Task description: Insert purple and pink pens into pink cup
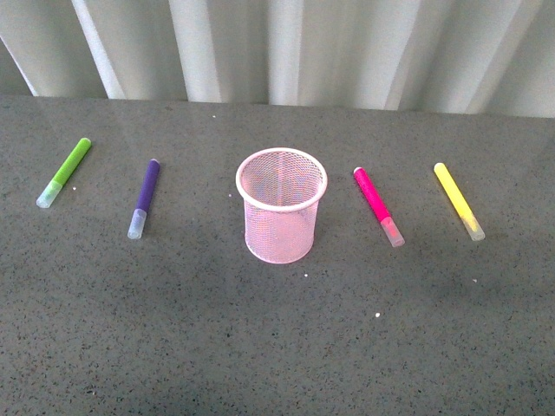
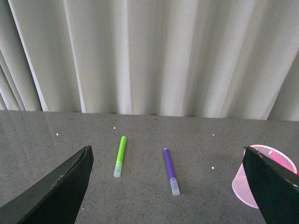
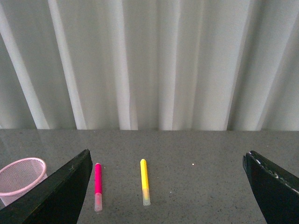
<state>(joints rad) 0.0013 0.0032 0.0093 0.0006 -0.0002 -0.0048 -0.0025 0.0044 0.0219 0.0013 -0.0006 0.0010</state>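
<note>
Purple pen (image 1: 144,198) and pink pen (image 1: 378,206), at nine and three o'clock of pink cup (image 1: 281,217), are looking light, slick; grasp mid-barrel. Left gripper (image 2: 167,150), right gripper (image 3: 167,152) are gaping empty.

Bench (image 1: 260,347): dark grey, flecked with pale specks. Curtain (image 1: 303,52): white, shaded in vertical folds. Cup (image 1: 281,217): pale pink wire mesh under a solid pink rim. Four pens, each with a clear pale cap: green pen (image 1: 65,172), lime; purple pen (image 1: 145,196), dark; pink pen (image 1: 377,205), hot magenta; yellow pen (image 1: 458,200), bright. My left hand (image 2: 167,148) and right hand (image 3: 167,152): black fingers.
</note>
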